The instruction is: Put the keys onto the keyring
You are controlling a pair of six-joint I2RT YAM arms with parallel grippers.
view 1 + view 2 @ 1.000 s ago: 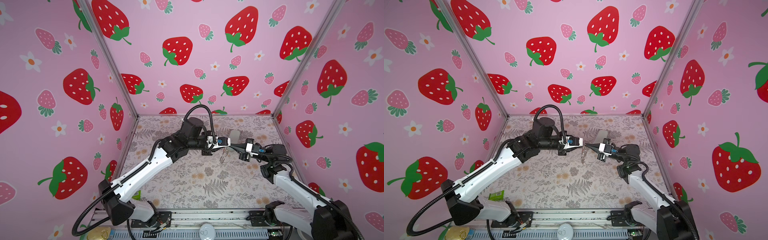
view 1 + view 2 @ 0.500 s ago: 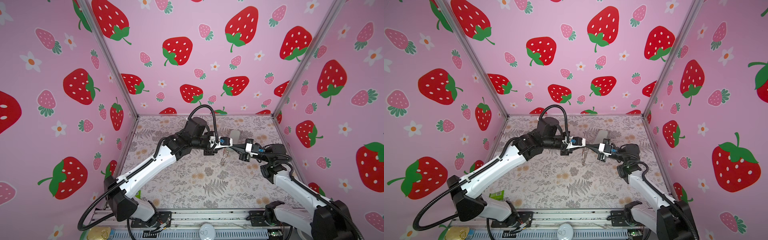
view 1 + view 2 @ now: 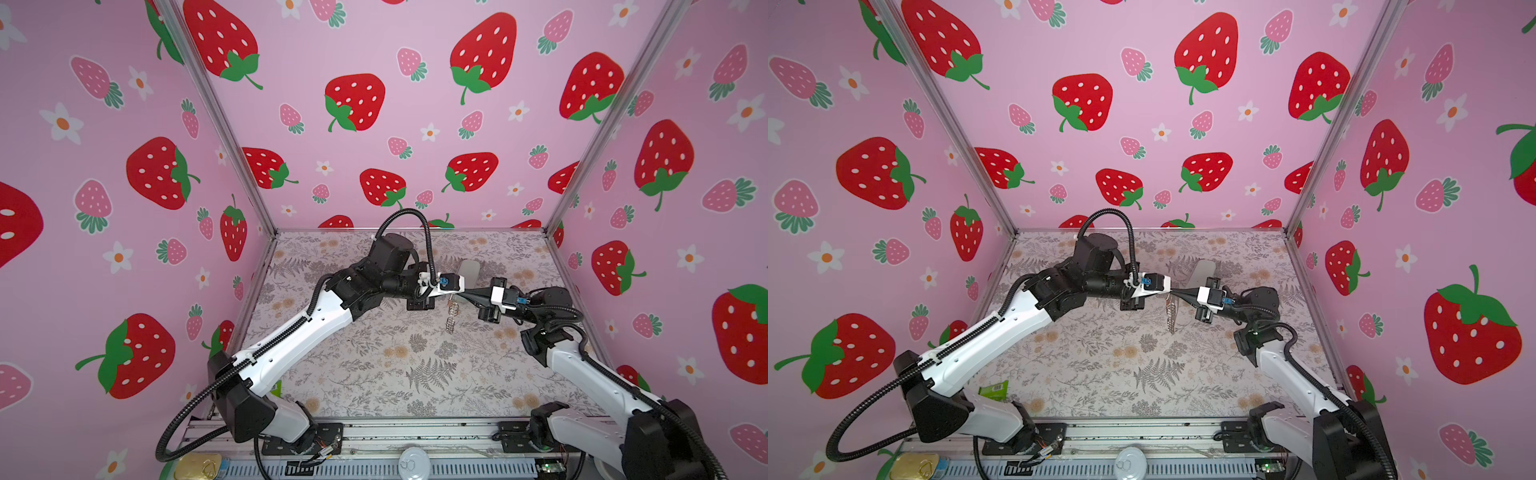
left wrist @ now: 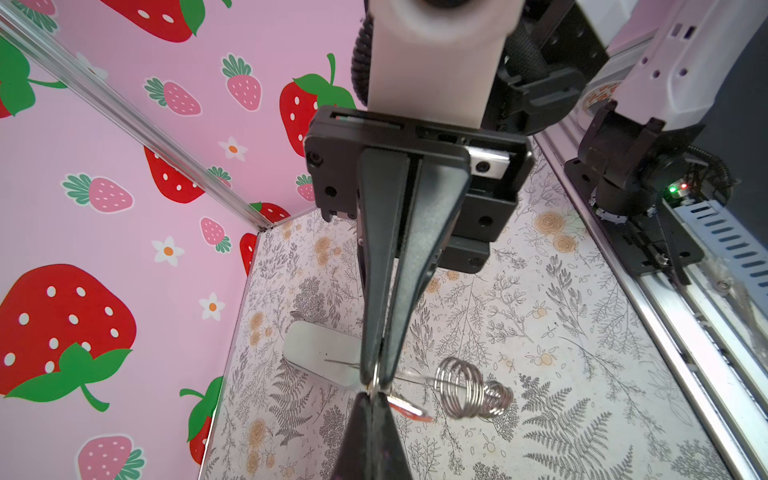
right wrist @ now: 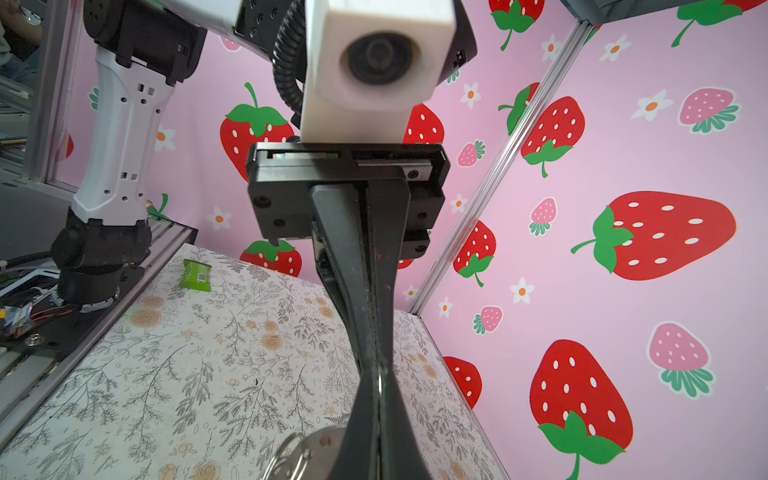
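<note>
Left gripper (image 3: pixel 451 293) and right gripper (image 3: pixel 459 294) meet tip to tip above mid-mat, both pinched tight on the keyring (image 3: pixel 452 316), its silver coils dangling at 6 o'clock over the floral mat (image 3: pixel 374 374), a pale case (image 3: pixel 469 269) at 1 o'clock, strawberry walls (image 3: pixel 415 124) beyond.

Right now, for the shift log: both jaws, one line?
right gripper: jaws shut on ring chain | left gripper: jaws shut, tips meeting right's | ring chain: dangling

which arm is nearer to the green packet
Left. The green packet lies beside the base of the left arm, at the near corner; the right arm stands well away on the opposite side.
</note>
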